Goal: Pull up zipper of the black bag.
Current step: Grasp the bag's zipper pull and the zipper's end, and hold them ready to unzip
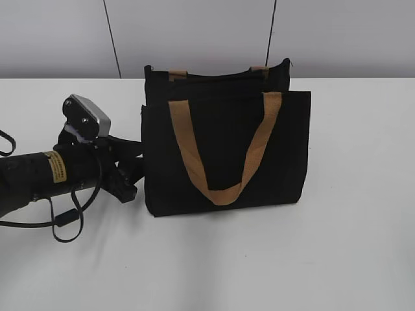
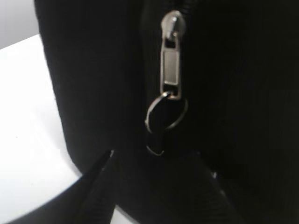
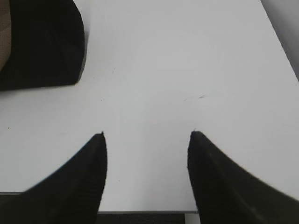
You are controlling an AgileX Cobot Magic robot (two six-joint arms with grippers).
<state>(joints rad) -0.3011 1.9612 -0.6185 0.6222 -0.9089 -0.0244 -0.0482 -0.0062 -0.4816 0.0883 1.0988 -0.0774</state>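
left gripper (image 2: 154, 163) spread wide beside black bag's (image 1: 224, 149) zipper (image 2: 169, 70); right gripper (image 3: 147, 140) spread, holding nothing.

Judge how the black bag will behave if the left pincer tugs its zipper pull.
The black bag looks like soft fabric standing unsupported, so it may slide or tip. The zipper pull and ring hang loose, so they will probably swing.

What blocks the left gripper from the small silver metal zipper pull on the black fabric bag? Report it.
Nothing visible. The left gripper sits right below the silver pull and its ring on the black bag, with no strap or fold between.
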